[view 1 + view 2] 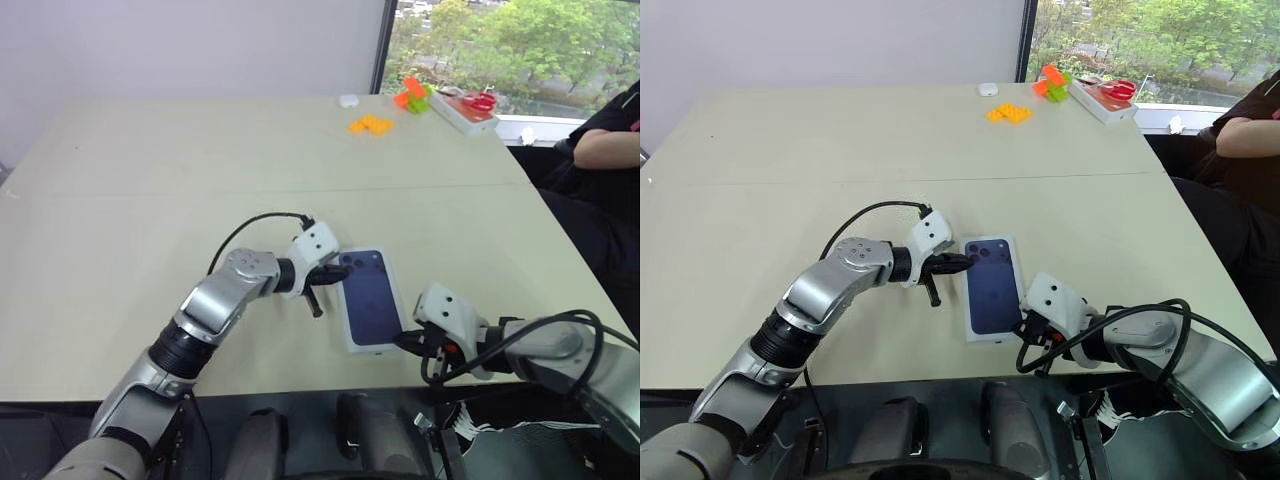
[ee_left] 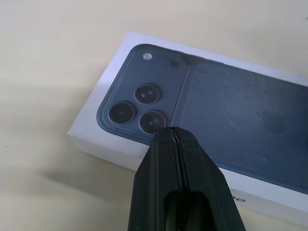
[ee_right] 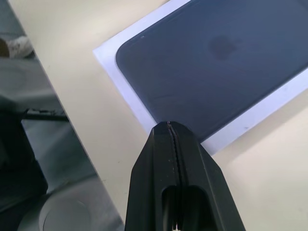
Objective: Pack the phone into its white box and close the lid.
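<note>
The lid [image 1: 368, 298], white with a dark blue phone picture on top, lies flat on the table [image 1: 150, 200] near its front edge. It covers the white box, whose tray I cannot tell apart from the lid's white side wall [image 2: 115, 154]. The phone is hidden. My left gripper [image 1: 343, 269] is shut, its tip at the lid's far left corner by the printed camera cluster [image 2: 137, 106]. At the lid's near right corner my right gripper [image 1: 405, 342] is shut too, with its tip [image 3: 168, 125] over the white border. Neither holds anything.
Orange blocks [image 1: 370, 125], an orange and green toy [image 1: 412, 92], a small white object [image 1: 348, 100] and a white box with a red item [image 1: 465, 108] lie at the table's far end. A person's arm [image 1: 605, 148] rests at the far right. The table's front edge [image 1: 300, 388] runs just in front of the lid.
</note>
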Action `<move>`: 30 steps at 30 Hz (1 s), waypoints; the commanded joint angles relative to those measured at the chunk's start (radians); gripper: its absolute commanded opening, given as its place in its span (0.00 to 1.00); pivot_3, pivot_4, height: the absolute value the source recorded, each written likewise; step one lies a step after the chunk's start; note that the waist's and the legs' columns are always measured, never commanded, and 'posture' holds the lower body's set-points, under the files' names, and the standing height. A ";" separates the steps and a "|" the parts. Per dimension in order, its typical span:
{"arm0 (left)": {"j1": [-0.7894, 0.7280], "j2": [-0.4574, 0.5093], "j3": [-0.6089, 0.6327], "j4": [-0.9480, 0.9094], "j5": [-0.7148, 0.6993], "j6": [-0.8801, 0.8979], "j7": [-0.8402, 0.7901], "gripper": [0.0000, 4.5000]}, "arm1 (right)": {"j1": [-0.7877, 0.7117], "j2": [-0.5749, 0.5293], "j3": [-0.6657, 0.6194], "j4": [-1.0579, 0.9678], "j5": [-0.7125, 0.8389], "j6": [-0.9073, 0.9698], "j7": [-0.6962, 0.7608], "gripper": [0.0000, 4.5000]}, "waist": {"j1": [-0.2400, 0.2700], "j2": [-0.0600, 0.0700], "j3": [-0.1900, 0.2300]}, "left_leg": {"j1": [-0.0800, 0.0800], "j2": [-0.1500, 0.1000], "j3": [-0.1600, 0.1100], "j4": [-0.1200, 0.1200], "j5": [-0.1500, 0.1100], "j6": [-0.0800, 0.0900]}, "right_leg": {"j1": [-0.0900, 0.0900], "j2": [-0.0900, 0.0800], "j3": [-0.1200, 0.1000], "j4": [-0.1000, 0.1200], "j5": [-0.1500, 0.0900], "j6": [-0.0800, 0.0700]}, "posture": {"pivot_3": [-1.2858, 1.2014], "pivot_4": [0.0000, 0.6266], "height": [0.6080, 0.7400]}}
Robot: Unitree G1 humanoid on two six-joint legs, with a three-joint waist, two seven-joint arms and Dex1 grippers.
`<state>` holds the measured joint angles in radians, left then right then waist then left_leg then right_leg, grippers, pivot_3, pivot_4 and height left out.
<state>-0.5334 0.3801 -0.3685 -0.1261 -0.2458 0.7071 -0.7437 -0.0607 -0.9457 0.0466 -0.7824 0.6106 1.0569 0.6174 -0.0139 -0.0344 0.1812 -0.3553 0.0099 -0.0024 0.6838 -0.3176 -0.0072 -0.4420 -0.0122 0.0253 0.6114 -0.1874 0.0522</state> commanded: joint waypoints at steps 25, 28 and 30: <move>0.510 0.281 0.820 -0.150 -0.201 -0.136 0.101 0.00 | -0.237 0.243 -0.194 0.533 -0.114 -0.373 0.039 0.00 | -0.004 0.002 0.002 | 0.000 0.002 0.000 -0.001 -0.002 0.002 | -0.003 -0.002 0.000 0.001 -0.001 -0.002 | 0.52 0.24 0.89; 0.497 0.286 0.823 -0.144 -0.203 -0.132 0.111 0.00 | -0.238 0.247 -0.197 0.548 -0.122 -0.389 0.043 0.00 | -0.002 0.002 0.002 | 0.000 0.002 0.000 -0.001 -0.002 0.002 | -0.003 -0.002 -0.001 0.001 -0.001 -0.002 | 0.52 0.24 0.89; 0.488 0.288 0.826 -0.134 -0.207 -0.132 0.116 0.00 | -0.240 0.252 -0.190 0.557 -0.127 -0.398 0.044 0.00 | -0.002 0.002 0.002 | 0.000 0.003 0.000 -0.001 -0.002 0.002 | -0.003 -0.002 -0.001 0.001 -0.001 -0.002 | 0.52 0.24 0.89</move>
<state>-0.0290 0.6509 0.4197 -0.2530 -0.4438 0.5964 -0.6357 -0.2818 -0.7002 -0.1311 -0.2197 0.4907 0.6847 0.6560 -0.0158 -0.0321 0.1835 -0.3554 0.0124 -0.0020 0.6830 -0.3191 -0.0048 -0.4446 -0.0140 0.0248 0.6123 -0.1888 0.0498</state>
